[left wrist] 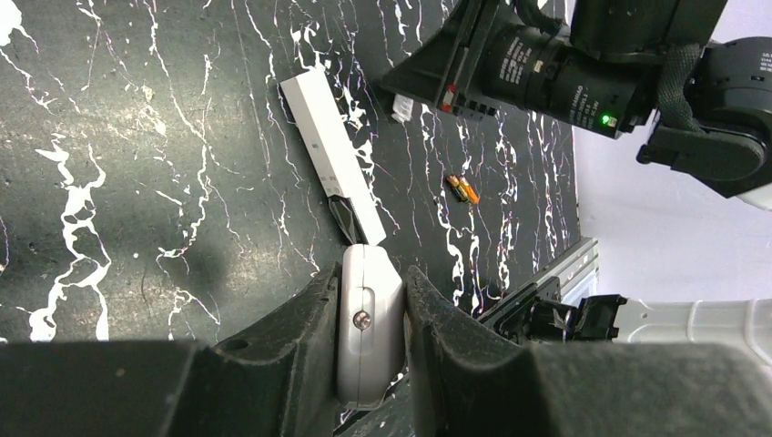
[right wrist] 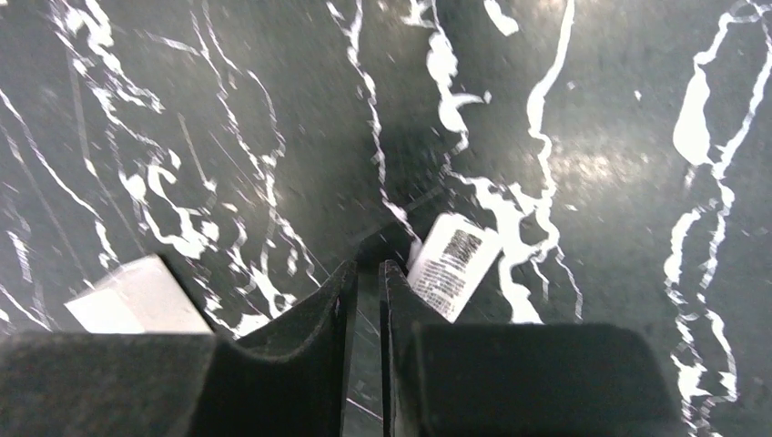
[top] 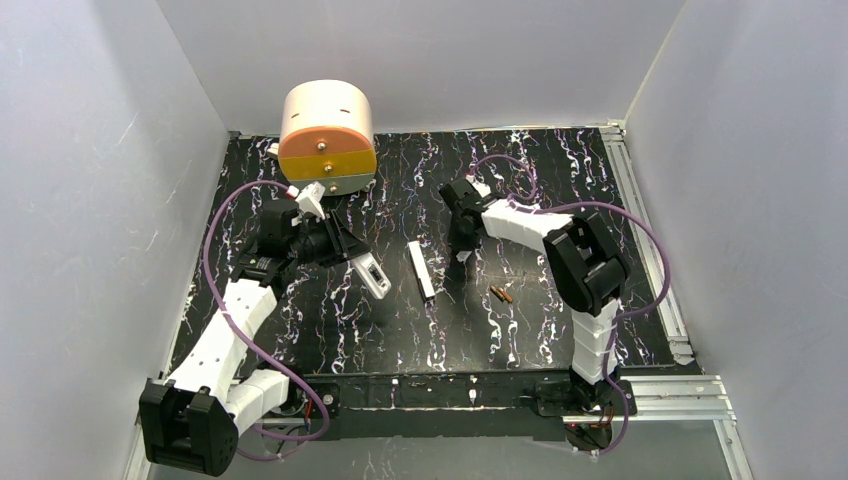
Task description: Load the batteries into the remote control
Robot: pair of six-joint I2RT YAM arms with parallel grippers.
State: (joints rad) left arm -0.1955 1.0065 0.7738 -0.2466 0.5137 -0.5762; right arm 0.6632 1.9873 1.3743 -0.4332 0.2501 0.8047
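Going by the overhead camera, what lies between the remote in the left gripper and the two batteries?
The narrow white bar lies between the remote and the batteries, crossing the stretch between them. The top view shows this plainly.

On the table (top: 330, 335), the remote control (top: 374, 280) sits between the left gripper's (left wrist: 371, 293) fingers, the long bar (top: 421, 271) lies just right of it, the batteries (top: 500, 294) lie together farther right, and a round drum (top: 327, 138) stands behind, back left.

This is looking like a robot lab: white walls (top: 90, 170) are boxing in a black streaky table (top: 400, 340), metal rails (top: 628, 180) are lining its right edge, two robot arms (top: 225, 330) are trailing purple cables (top: 207, 262).
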